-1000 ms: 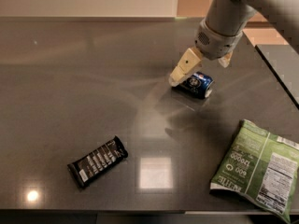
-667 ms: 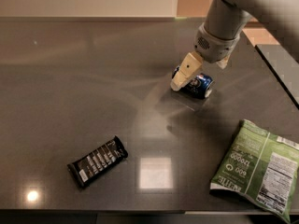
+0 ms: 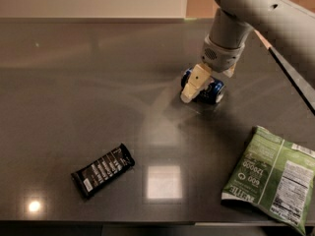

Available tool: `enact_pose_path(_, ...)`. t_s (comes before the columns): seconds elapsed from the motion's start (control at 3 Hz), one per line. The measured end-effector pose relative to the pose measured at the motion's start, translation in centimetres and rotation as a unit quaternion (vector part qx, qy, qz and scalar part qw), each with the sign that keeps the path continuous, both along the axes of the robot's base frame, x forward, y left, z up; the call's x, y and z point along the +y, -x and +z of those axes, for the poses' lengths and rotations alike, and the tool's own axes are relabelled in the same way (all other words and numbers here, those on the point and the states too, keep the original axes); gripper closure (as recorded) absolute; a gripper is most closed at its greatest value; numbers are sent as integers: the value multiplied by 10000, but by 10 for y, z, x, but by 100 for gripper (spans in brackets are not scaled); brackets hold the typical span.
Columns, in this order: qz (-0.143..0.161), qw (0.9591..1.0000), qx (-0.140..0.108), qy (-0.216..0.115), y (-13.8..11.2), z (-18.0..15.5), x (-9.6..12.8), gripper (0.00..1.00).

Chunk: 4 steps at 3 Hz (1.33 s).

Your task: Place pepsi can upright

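Hand (image 3: 201,86) has dropped slightly since 1 s ago and now sits right on the can (image 3: 215,90); can hasn't shifted noticeably, still lying on its side on the table (image 3: 74,107), right of centre, toward the far edge; dark blue body, long axis roughly left-right, silver end facing right; hand's pale front side crosses the can's middle and hides that part; can't tell whether the hand is clamped on the can or just spread around it; grey arm (image 3: 256,9) comes in from the top right, wrist directly above the can; black bar (image 3: 103,170) lies flat at front left, skewed, well apart from the can; green bag (image 3: 270,178) lies flat at front right, running off the frame's right edge, also apart from the can; neither has moved
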<state>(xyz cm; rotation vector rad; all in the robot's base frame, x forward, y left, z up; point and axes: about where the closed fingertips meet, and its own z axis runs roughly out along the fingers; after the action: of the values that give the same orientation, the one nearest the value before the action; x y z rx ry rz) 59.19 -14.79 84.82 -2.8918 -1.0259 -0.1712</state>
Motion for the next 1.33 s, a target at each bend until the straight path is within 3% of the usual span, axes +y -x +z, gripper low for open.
enact_pose_path(0.33,103,9999,60,58,-4,-8,0,0)
enact_pose_path(1.33,712,9971,144,219,1,-9,10,65)
